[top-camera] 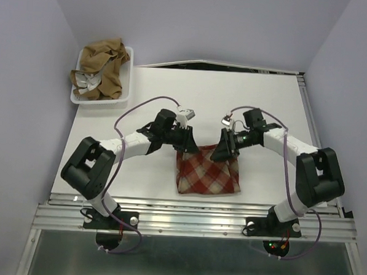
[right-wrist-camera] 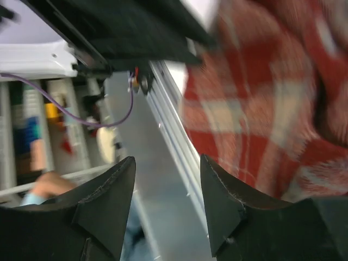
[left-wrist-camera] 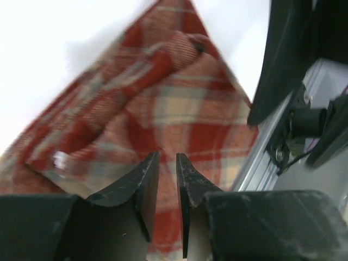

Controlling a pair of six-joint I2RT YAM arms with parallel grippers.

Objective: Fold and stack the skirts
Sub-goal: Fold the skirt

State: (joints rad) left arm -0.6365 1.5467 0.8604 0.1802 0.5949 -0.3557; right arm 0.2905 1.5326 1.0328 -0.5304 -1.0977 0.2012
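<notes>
The red-and-cream plaid skirt [top-camera: 207,171] lies folded near the table's front edge. My left gripper [top-camera: 188,149] is at its back left corner. In the left wrist view its jaws [left-wrist-camera: 167,159] stand a narrow gap apart with plaid cloth [left-wrist-camera: 163,103] in and below the gap. My right gripper [top-camera: 222,153] is at the skirt's back right corner. It is open wide and empty in the right wrist view [right-wrist-camera: 167,166], with the plaid cloth [right-wrist-camera: 261,103] just right of it. The tan-brown skirts [top-camera: 101,68] lie crumpled in the white tray [top-camera: 126,79] at the back left.
The metal front rail [top-camera: 192,212] runs just below the plaid skirt. The right arm's black link [left-wrist-camera: 288,54] is close on the right in the left wrist view. Bare white table [top-camera: 235,97] lies behind the grippers.
</notes>
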